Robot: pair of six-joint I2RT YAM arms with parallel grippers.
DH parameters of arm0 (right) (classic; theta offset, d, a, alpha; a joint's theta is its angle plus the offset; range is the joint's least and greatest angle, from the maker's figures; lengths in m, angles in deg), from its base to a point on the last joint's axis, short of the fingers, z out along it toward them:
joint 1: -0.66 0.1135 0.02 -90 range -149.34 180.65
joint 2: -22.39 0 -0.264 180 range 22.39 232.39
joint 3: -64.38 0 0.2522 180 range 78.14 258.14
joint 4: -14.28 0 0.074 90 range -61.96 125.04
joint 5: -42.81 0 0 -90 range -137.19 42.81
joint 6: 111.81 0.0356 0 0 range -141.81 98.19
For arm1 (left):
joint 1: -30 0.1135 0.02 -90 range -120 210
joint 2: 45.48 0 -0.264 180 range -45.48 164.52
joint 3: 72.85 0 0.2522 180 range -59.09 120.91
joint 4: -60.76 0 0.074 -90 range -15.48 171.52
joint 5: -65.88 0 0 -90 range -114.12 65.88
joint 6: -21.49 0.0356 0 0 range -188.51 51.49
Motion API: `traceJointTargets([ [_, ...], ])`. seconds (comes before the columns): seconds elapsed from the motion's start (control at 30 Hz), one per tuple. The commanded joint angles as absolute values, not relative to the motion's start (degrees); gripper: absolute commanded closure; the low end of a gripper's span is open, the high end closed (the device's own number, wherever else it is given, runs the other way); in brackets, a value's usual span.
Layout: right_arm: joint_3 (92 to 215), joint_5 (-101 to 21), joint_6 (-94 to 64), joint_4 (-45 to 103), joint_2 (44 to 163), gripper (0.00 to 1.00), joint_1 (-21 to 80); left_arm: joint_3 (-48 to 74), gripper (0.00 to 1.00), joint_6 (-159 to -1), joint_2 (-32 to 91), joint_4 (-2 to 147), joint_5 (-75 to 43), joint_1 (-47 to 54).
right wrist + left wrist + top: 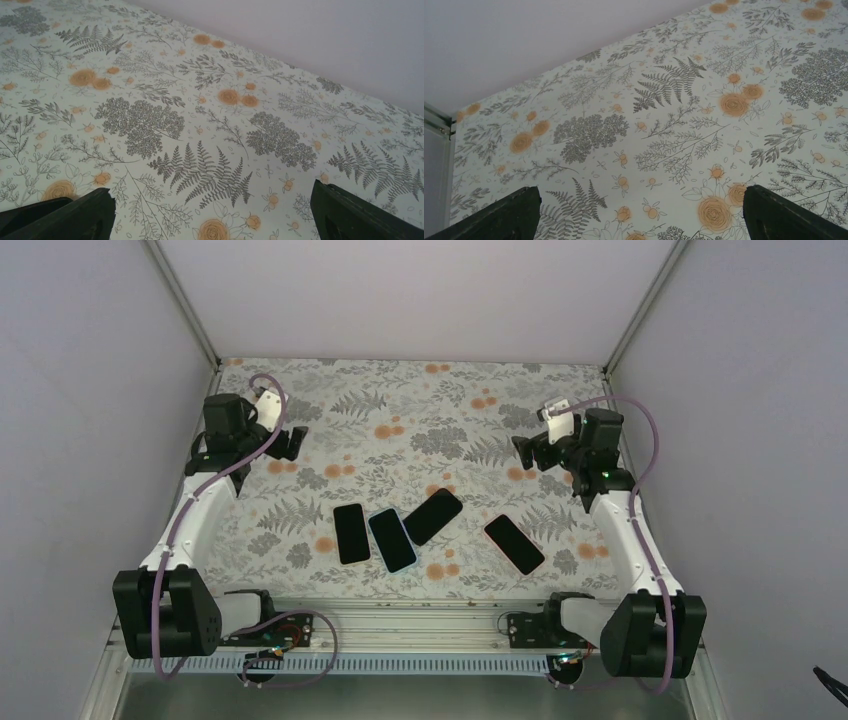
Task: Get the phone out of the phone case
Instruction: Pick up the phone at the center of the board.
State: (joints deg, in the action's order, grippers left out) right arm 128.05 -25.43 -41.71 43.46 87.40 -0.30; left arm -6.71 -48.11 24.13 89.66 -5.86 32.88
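Four phones are laid in a loose row at lower centre of the top view, all flat and screen up: a leftmost phone [351, 533], a second phone [392, 539] just beside it with a pale bluish rim, a tilted phone [433, 516] touching or nearly touching the second one's upper end, and a rightmost phone [514, 544] set apart with a pale pinkish rim. The rims are read as cases, but which unit is the cased target cannot be told for sure. They rest on a floral cloth [400, 410] that covers the table. Risks from here: the wrong phone could be picked because the units look alike. A neighbour could be knocked because the left three are crowded. A flat phone could be slid over the cloth rather than lifted, since little edge is offered to a finger. The case could be lifted with the phone if it is not pinned by the other arm. The left gripper [293, 444] is parked at upper left and the right gripper [520, 452] at upper right, both well apart from the phones. In the wrist views the left fingers [504, 217] and right fingers [350, 212] are seen spread fully wide at the bottom corners. Only cloth is seen between them, nothing is held and nothing is touched.
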Motion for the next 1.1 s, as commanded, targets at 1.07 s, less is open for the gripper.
traceJointTargets([
  [1.07,125.16,-38.83,-59.87,87.46,97.89,0.00,13.96,2.09,0.00,-42.73,26.22,97.05,-8.04,31.22],
])
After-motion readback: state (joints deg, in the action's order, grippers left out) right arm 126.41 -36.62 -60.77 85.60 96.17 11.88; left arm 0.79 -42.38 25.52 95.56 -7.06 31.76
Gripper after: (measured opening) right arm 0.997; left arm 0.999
